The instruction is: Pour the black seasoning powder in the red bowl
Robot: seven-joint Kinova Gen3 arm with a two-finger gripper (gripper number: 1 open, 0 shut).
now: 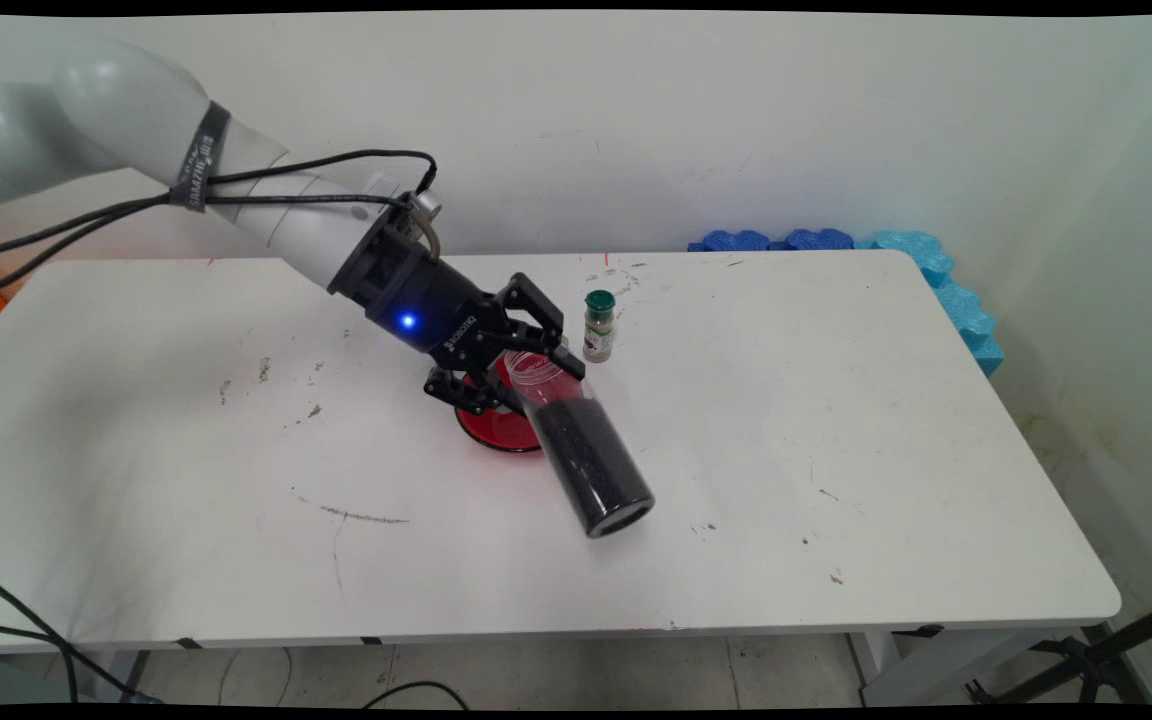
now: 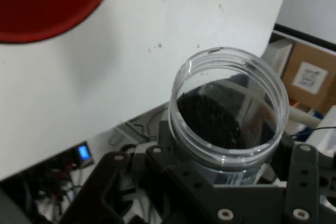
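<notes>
Clear plastic jar, part-filled with dark granules, is clamped near its open neck between the fingers of the gripper and tilted, base lowest, clear of the table. Behind the fingers lies a red dish; beyond them stands a green-capped spice bottle. White scuffed surface; blue foam against the wall

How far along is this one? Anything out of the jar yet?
Done: the lidless clear plastic jar of black granules is gripped in the pincer and lifted, tilted. In hand: it hangs by the red round dish. Left: granules all inside; the dish's visible part is bare.
</notes>
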